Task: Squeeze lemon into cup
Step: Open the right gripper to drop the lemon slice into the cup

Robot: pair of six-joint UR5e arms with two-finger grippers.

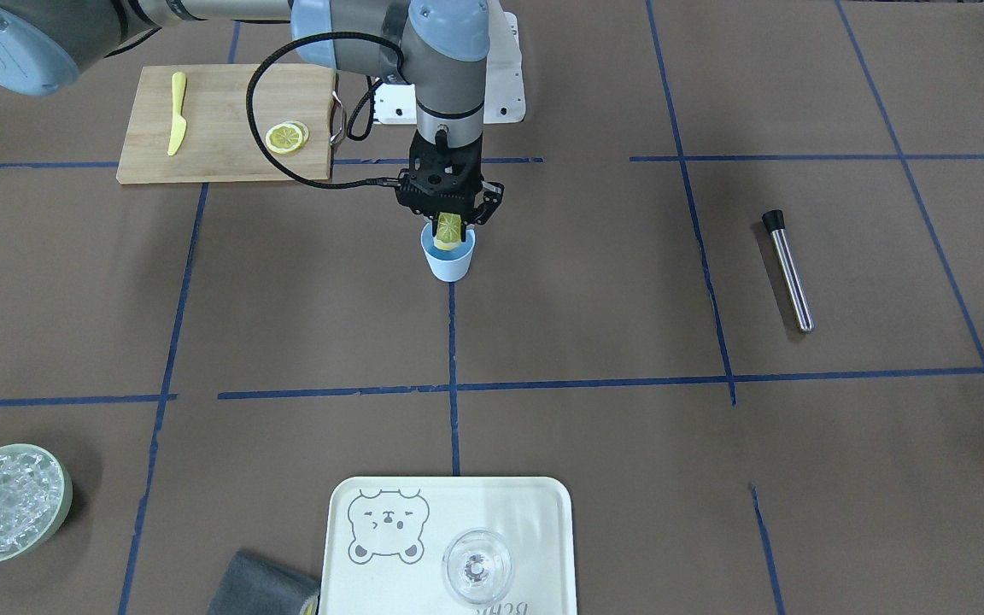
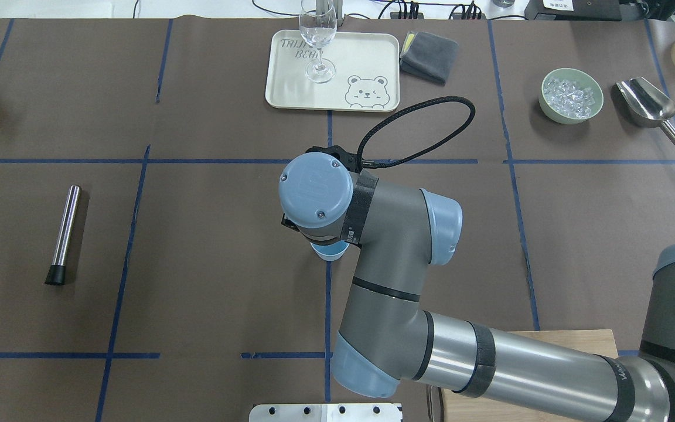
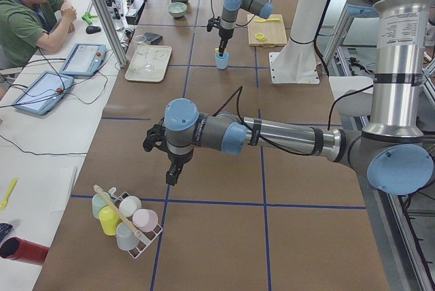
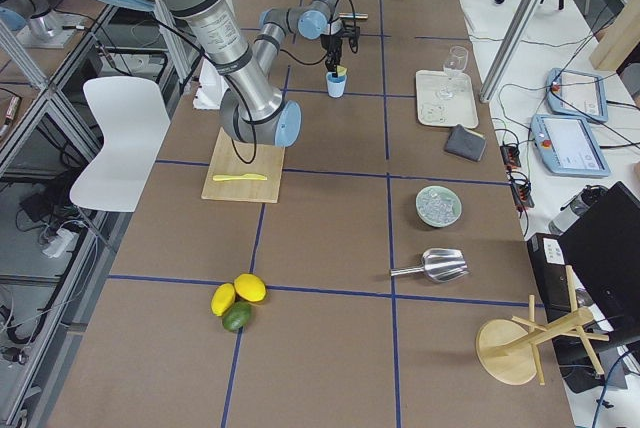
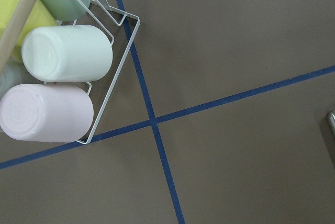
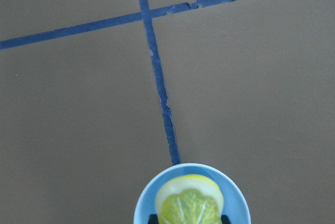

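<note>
One lemon [image 1: 449, 227] slice sits clamped in my right gripper [image 1: 449, 232], the cup [image 1: 450, 263] directly below the jaws.
If I squeeze unevenly, I judge the thin lemon could fold, slip free or drip outside the cup. I cannot tell how my left gripper [image 3: 171, 177] stands.

Right arm [image 2: 396, 246] above cup [image 2: 327, 253], rim and side showing.

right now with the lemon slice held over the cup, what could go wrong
1. The right gripper hangs close above the small cup; dropping lower may knock it over.
2. The lemon slice is thin and pinched at its edges; a harder squeeze may fold it or let it slip into the cup.
</note>
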